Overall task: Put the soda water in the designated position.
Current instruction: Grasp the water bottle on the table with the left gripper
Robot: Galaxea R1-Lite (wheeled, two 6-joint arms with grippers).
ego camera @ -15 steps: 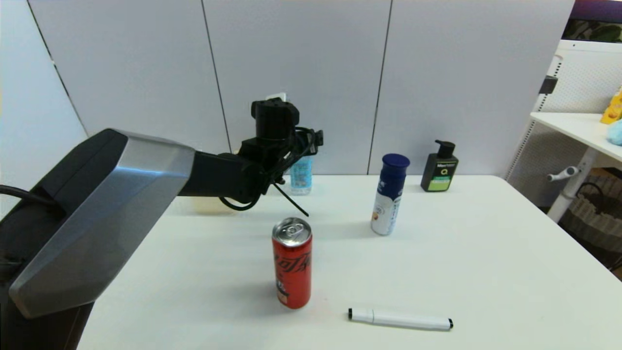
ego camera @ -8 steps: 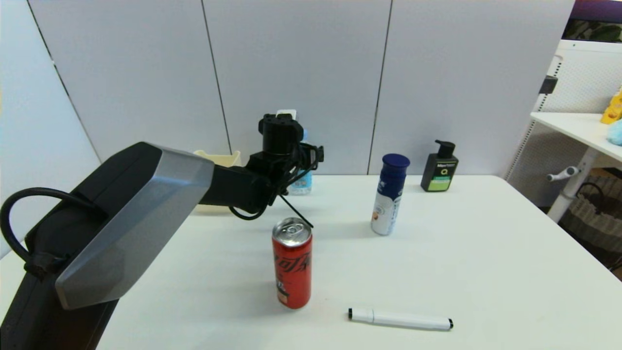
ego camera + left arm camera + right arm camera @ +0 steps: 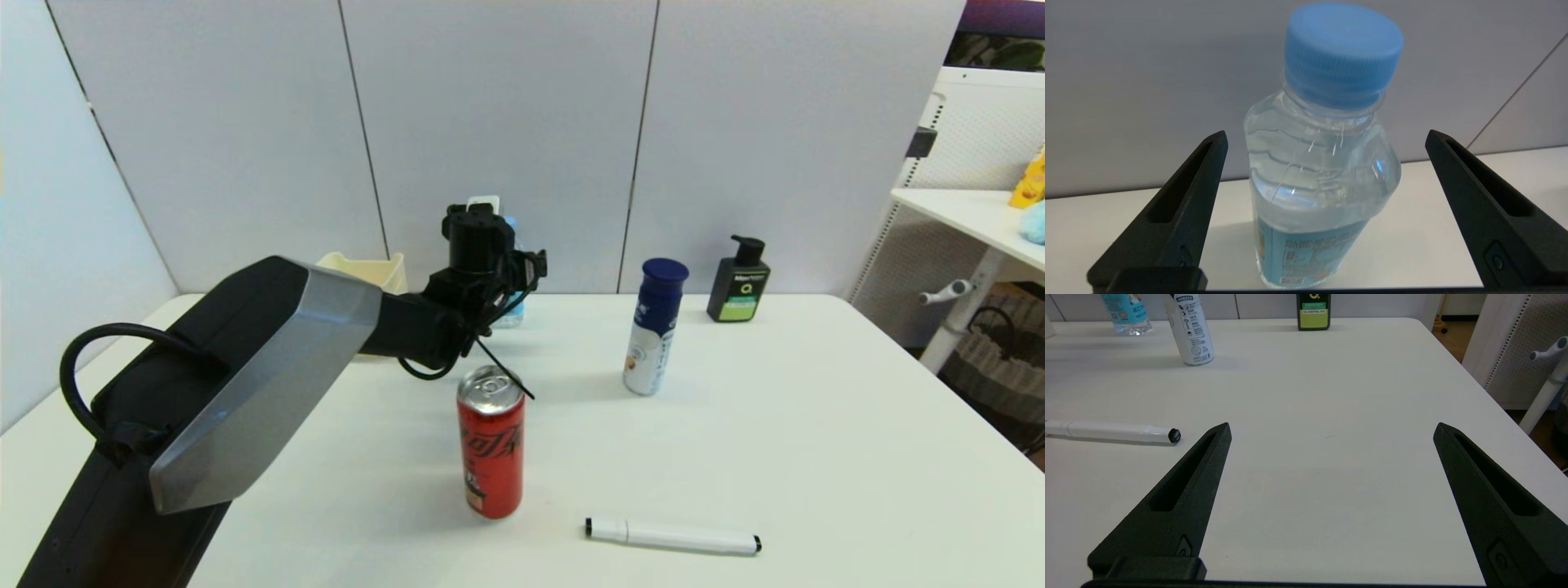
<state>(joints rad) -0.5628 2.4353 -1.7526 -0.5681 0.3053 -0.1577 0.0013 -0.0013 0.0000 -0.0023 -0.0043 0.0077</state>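
Nearest the robot on the white table [image 3: 816,457], a white marker [image 3: 672,536] with black ends lies on its side, and just beyond it to the left a red soda can [image 3: 491,441] with a silver top stands upright. The right gripper [image 3: 1331,430] hovers low over bare table on the robot's right side, its two black fingers [image 3: 1180,498] spread wide with nothing between them; in its wrist view the marker lies off to one side. Farther back, right of centre, a tall white bottle with a dark blue cap [image 3: 654,326] stands upright, well apart from the can. The left arm reaches forward across the left part of the table to the far edge, where the left gripper [image 3: 1325,136] is level with the upper part of the soda water [image 3: 1319,163]. Its fingers [image 3: 1180,204] are opened wide on either side of the bottle, each with a clear gap to the plastic, so the bottle is not gripped. The soda water stands upright on the table close to the grey back wall, with its light blue cap on and its blue label low on the body; in the head view the wrist hides most of it. Beside it to the left a cream-coloured bin [image 3: 367,271] shows behind the arm, and far to the right along the same back edge stands a dark pump bottle with a green label [image 3: 739,282].
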